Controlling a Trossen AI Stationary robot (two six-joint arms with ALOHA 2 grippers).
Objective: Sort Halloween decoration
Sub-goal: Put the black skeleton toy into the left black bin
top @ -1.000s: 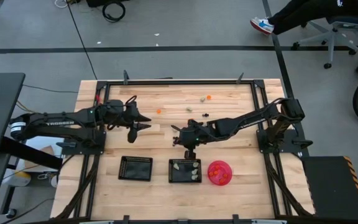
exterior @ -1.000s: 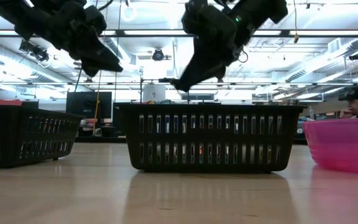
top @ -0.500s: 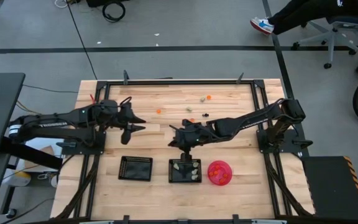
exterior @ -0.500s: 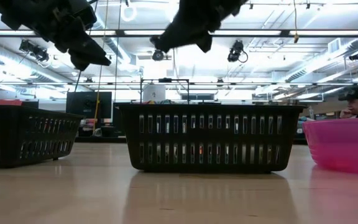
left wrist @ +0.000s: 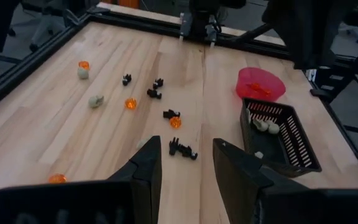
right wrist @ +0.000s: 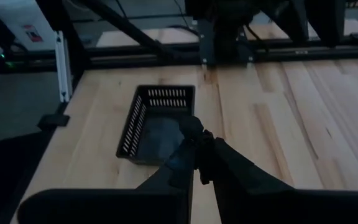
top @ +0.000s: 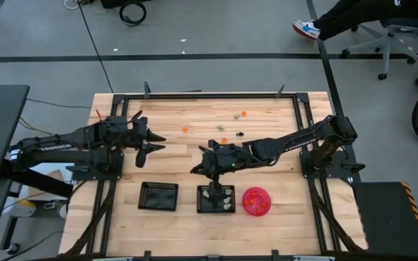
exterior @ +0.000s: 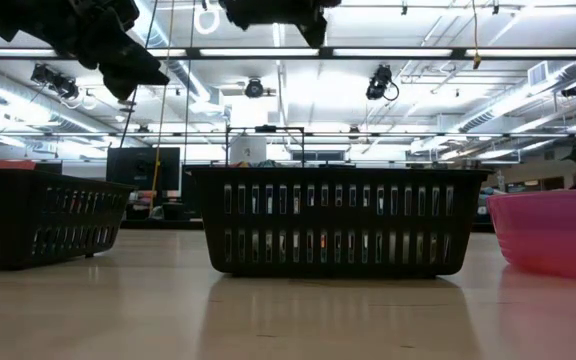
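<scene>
My left pincer (top: 151, 142) hangs above the wooden surface (top: 267, 138) with its fingers (left wrist: 143, 177) spread and empty; my right pincer (top: 197, 168) hovers near the middle basket (top: 215, 198), fingers (right wrist: 194, 158) pressed together, though I cannot tell whether they pinch anything; orange, black and pale trinkets (left wrist: 166, 121) lie scattered on the far part of the surface; pale ones sit in the middle basket, orange ones in the pink bowl (top: 256, 201); the left basket (top: 158, 196) stands beside them.
</scene>
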